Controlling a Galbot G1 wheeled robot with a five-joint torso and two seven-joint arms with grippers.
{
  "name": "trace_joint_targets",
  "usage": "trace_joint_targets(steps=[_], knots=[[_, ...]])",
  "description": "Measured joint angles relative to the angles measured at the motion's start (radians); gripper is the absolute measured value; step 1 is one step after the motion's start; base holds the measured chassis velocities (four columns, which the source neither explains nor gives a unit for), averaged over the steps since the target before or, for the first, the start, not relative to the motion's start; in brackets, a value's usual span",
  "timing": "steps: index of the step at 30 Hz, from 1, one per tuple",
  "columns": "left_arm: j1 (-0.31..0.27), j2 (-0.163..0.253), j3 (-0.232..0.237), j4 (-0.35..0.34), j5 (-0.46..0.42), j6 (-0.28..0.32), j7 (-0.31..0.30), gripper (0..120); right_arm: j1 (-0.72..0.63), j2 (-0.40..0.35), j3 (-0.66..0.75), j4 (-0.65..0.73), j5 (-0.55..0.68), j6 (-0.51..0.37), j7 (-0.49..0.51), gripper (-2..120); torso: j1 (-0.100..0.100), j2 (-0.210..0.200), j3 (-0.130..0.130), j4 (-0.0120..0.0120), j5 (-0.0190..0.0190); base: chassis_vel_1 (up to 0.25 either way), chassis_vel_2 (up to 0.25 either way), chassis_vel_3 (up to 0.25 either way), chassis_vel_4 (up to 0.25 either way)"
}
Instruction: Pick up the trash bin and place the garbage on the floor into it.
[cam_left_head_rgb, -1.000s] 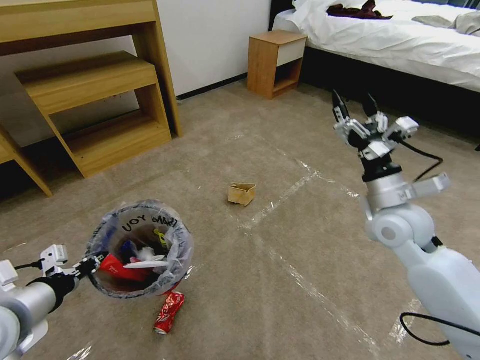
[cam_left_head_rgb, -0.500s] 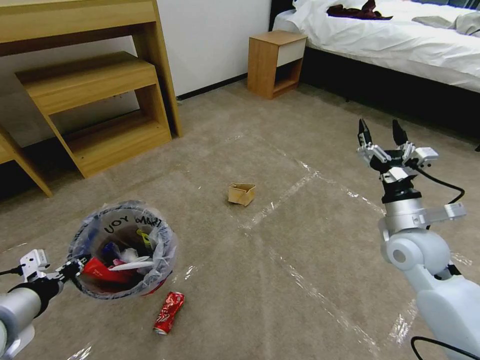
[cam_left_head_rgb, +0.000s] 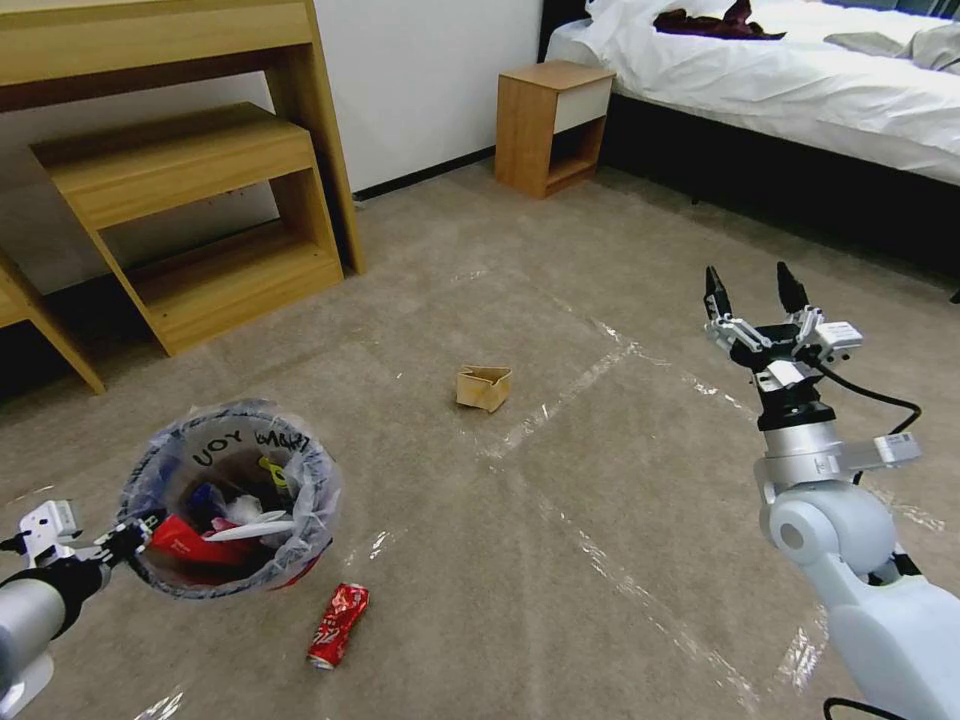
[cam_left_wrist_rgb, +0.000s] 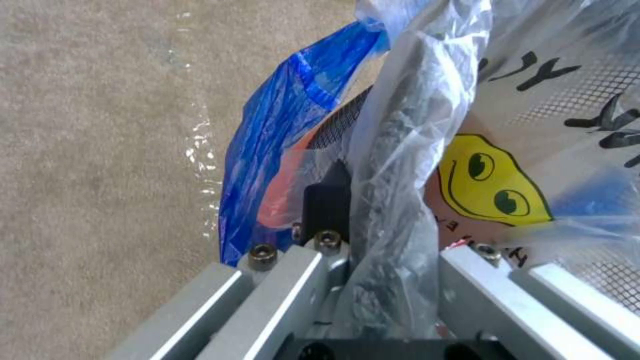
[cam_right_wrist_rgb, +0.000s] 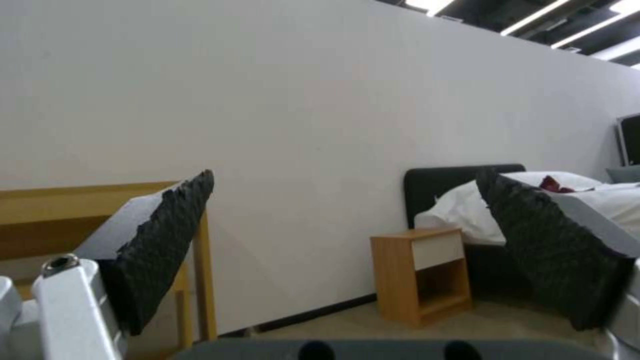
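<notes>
Red can (cam_left_head_rgb: 338, 625), beige-grey carpet (cam_left_head_rgb: 560, 560)

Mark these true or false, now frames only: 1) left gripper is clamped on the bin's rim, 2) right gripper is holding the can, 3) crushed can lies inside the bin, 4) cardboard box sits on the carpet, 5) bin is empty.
1) True: the left gripper is shut on the trash bin at its bagged rim.
2) False: the right gripper is open, holding nothing, raised above the carpet.
3) False: the crushed red can lies on the carpet beside the bin.
4) True: the small cardboard box sits on the carpet.
5) False: it already holds litter.
</notes>
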Motion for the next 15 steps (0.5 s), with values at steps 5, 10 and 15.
trace_joint_targets(steps=[5,10,15], knots=[[-0.007,-0.003,-0.003,0.003,0.001,0.0,0.0,0,-0.016,0.017,0.009,0.0,-0.017,-0.001,-0.001,98,0.0,0.0,0.0,0.0,0.0,0.0,0.0,0.0,0.0],[-0.012,-0.004,-0.002,0.008,0.003,-0.001,0.002,0,-0.037,0.035,0.013,-0.002,-0.035,-0.004,-0.016,98,0.0,0.0,0.0,0.0,0.0,0.0,0.0,0.0,0.0],[-0.018,-0.004,-0.002,0.011,0.004,-0.002,0.003,0,-0.045,0.048,0.012,-0.008,-0.051,-0.005,-0.024,99,0.0,0.0,0.0,0.0,0.0,0.0,0.0,0.0,0.0]])
